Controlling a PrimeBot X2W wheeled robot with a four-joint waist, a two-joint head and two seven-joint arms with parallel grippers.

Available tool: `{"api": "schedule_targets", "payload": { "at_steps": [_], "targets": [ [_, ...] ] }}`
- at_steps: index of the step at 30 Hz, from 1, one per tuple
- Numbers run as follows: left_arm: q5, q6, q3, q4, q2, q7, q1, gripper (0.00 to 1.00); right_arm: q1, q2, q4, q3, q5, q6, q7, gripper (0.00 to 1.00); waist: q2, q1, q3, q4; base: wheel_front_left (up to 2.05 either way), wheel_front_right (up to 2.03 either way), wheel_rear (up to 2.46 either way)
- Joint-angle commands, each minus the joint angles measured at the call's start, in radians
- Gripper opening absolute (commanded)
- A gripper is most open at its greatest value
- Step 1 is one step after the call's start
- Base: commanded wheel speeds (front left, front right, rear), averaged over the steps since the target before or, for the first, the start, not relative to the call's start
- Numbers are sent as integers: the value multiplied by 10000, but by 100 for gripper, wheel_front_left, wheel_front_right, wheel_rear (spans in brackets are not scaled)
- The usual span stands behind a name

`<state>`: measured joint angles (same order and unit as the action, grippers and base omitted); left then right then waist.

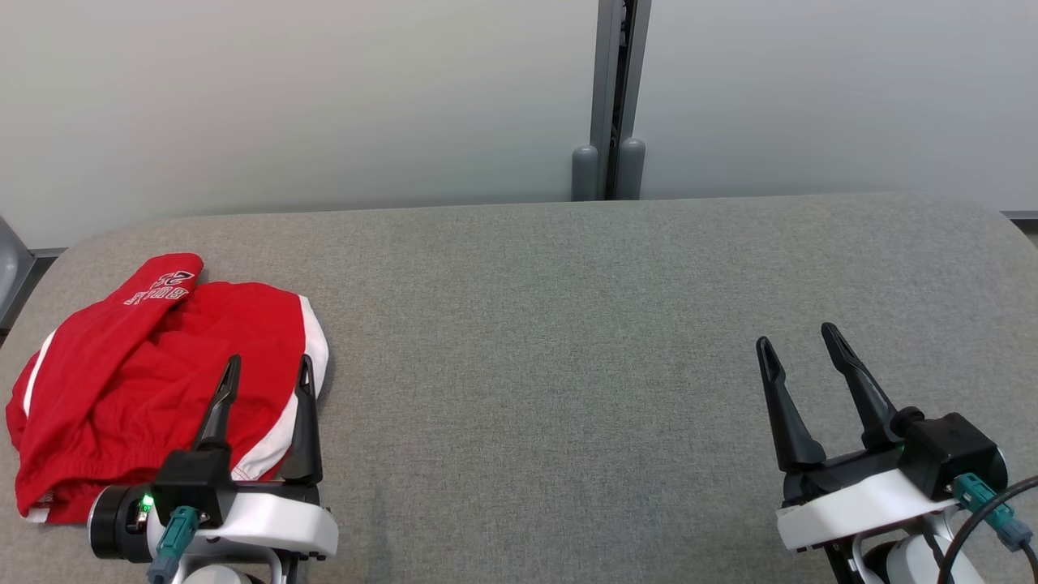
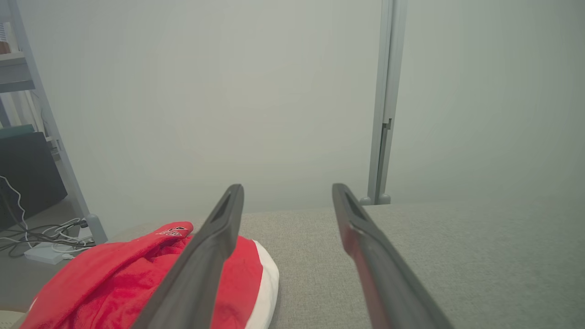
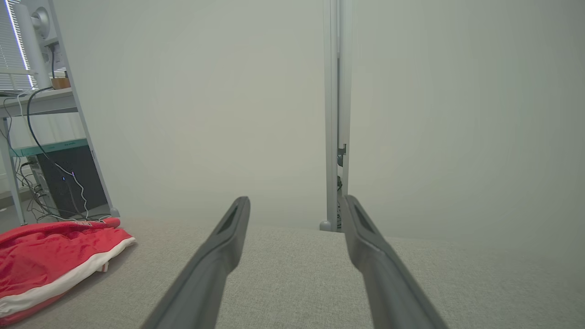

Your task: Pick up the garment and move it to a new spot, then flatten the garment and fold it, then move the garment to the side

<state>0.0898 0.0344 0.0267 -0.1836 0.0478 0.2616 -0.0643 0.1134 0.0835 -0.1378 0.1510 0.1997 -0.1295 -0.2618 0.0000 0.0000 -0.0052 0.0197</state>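
Note:
The garment point(image 1: 146, 373) is a crumpled red piece with white side stripes and white lettering, lying at the left end of the grey table point(image 1: 568, 341). My left gripper point(image 1: 270, 367) hovers over the garment's right edge, open, nothing between its fingers. In the left wrist view the garment point(image 2: 114, 278) lies under the left finger, the gripper point(image 2: 288, 189) held above the cloth. My right gripper point(image 1: 799, 341) stands open far to the right above bare table. From the right wrist view, the garment point(image 3: 50, 260) shows at the left, well clear of that gripper point(image 3: 297, 201).
A pale wall with a grey vertical post point(image 1: 610, 105) runs behind the table. Beyond the table's left end stand a shelf frame and cables point(image 2: 41, 228). The table's middle and right are bare grey fabric.

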Motion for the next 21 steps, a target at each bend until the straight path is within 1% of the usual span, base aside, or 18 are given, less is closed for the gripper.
{"api": "schedule_targets", "payload": {
  "at_steps": [1,14,21],
  "targets": [
    [-19,21,-5,21,46,46,101,100,-74,79,56,12,-25,-22,-50,100,0,0,-2,-2,0,0,0],
    [10,-46,-12,-100,46,46,8,100,-110,85,94,4,39,-22,-49,100,0,0,49,43,0,0,0],
    [58,36,12,-149,46,46,-23,100,-148,68,108,32,55,-22,-49,100,0,0,66,228,0,0,0]
  ]
}}
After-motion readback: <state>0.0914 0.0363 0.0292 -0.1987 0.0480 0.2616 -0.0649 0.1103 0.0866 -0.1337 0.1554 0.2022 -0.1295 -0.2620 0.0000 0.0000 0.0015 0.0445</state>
